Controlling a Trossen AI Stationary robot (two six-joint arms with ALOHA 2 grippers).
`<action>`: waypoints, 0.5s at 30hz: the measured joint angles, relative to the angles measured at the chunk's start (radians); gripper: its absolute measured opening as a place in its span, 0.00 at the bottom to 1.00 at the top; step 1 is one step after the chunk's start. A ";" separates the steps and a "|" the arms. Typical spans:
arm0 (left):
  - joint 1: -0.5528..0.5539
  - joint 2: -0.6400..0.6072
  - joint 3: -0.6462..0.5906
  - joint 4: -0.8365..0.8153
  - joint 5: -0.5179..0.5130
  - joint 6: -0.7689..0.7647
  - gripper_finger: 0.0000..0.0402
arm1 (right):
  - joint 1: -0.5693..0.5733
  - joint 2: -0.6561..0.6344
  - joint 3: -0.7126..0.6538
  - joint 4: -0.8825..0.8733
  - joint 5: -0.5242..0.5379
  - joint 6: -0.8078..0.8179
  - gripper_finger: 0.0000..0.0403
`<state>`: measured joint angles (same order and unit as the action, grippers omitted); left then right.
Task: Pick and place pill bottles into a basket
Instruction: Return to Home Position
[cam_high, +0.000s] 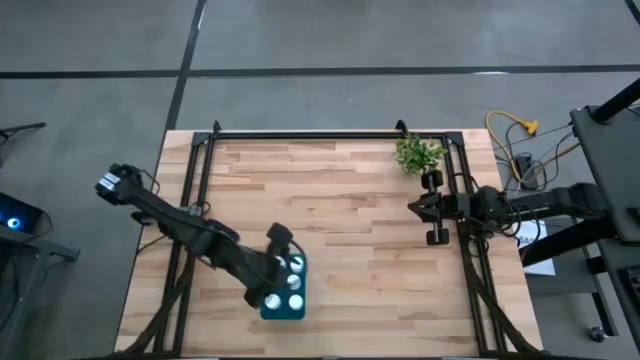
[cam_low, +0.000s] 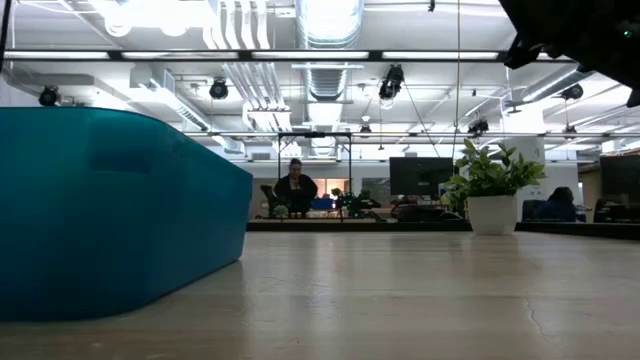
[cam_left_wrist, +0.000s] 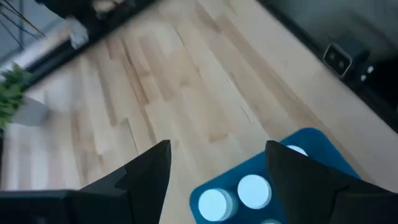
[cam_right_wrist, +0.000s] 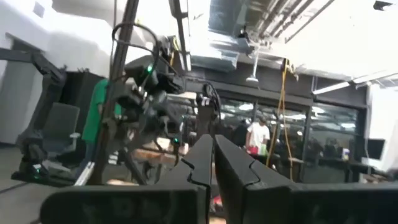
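Note:
The teal basket (cam_high: 268, 310) stands near the table's front edge, left of the middle; its wall (cam_low: 120, 210) fills the left of the low view. Several white pill bottles (cam_high: 295, 282) stand upright inside it, caps up (cam_left_wrist: 253, 190). My left gripper (cam_high: 278, 265) hovers open above the basket (cam_left_wrist: 311, 140), slanting down, with nothing between its fingers (cam_left_wrist: 217, 149). My right gripper (cam_high: 420, 207) waits shut at the table's right edge, tipped upward (cam_right_wrist: 213, 155), away from the basket.
A small green plant in a white pot (cam_high: 418, 153) stands at the far right of the table (cam_low: 490, 195). Black frame rails (cam_high: 300, 135) run along the table's far and side edges. Bare wood (cam_high: 360, 230) lies between the basket and the right arm.

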<state>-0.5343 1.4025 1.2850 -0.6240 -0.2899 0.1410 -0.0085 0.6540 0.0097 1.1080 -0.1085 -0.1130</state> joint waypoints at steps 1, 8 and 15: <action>0.000 -0.030 -0.027 0.027 -0.001 0.004 0.60 | -0.007 -0.049 0.000 -0.059 0.000 0.000 0.02; 0.000 -0.216 -0.198 0.170 -0.040 0.032 0.60 | -0.040 -0.398 0.000 -0.451 0.003 0.019 0.02; 0.000 -0.316 -0.287 0.250 -0.041 0.057 0.60 | -0.043 -0.654 0.000 -0.744 0.004 0.034 0.02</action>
<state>-0.5343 1.0863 0.9975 -0.3740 -0.3313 0.1979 -0.0517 0.0000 0.0093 0.3640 -0.1049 -0.0788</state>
